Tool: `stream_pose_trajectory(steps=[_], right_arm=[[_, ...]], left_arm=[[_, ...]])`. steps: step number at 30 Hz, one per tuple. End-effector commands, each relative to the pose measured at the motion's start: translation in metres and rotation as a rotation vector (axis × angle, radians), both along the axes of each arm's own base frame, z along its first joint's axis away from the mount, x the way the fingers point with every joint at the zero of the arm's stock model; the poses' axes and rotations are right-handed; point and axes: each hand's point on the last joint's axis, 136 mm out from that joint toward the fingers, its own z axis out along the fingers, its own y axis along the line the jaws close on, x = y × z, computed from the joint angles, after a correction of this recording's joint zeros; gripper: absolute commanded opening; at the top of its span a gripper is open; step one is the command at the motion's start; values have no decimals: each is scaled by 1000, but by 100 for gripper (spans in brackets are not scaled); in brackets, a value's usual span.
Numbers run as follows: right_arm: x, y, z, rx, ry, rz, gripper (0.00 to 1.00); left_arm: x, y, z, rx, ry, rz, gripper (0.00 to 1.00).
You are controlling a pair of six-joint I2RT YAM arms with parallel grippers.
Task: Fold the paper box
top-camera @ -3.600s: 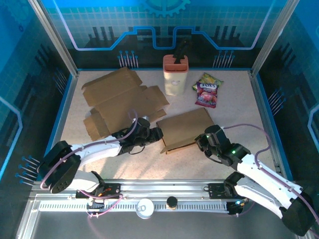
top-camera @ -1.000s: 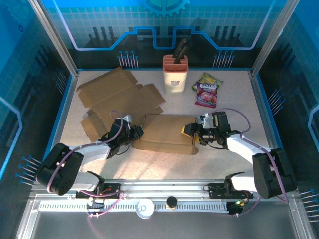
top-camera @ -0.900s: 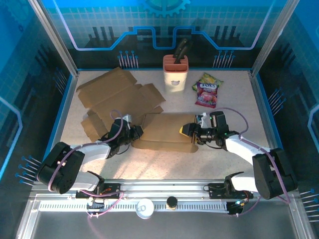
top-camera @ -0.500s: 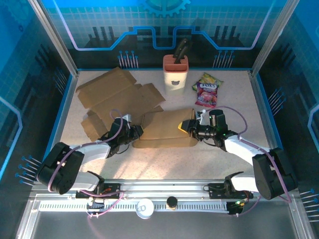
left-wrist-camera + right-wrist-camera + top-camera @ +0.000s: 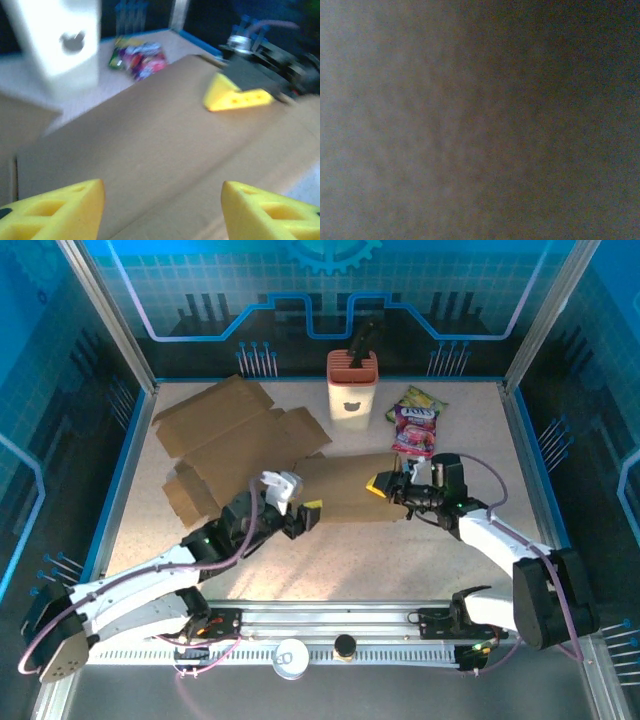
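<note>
On the surface (image 5: 450, 550), in the middle, sat the brown box (image 5: 345, 488), looking flat and not yet folded. The left gripper (image 5: 162, 190) was wide open at its left end. The right gripper (image 5: 388, 488) touched the right end, but I cannot tell if it pinched. Next, I think, it needs a firm pinch to open it up.

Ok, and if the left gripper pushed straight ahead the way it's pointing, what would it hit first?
The paper box: the left gripper stands open facing its broad brown panel, nothing between them. The right gripper has a yellow finger farther along that panel, though depth is hard to judge.
</note>
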Motion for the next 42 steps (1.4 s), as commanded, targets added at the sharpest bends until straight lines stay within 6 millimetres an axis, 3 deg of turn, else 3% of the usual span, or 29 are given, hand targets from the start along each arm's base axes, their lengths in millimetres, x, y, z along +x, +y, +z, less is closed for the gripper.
stream_pose_trajectory(steps=[1,6,13,19,26,42], right_arm=[[-7,-8,15,55,112,1,47],[-11,-21,17,106,194,-29,45],[-21,-27,13,104,249,-49,45],[-21,-30,15,135,267,-62,46],[-31,-31,14,157,293,-78,46],[-40,-35,0,178,351,-108,45]], left_arm=[[-17,-11,8,336,-323,-100,69],[-26,-34,2,597,-502,-199,71],[-11,-47,-15,786,-590,-215,78],[-19,-49,-32,789,-559,-287,83],[-3,-51,-36,802,-581,-238,85],[3,-67,-51,819,-641,-208,74]])
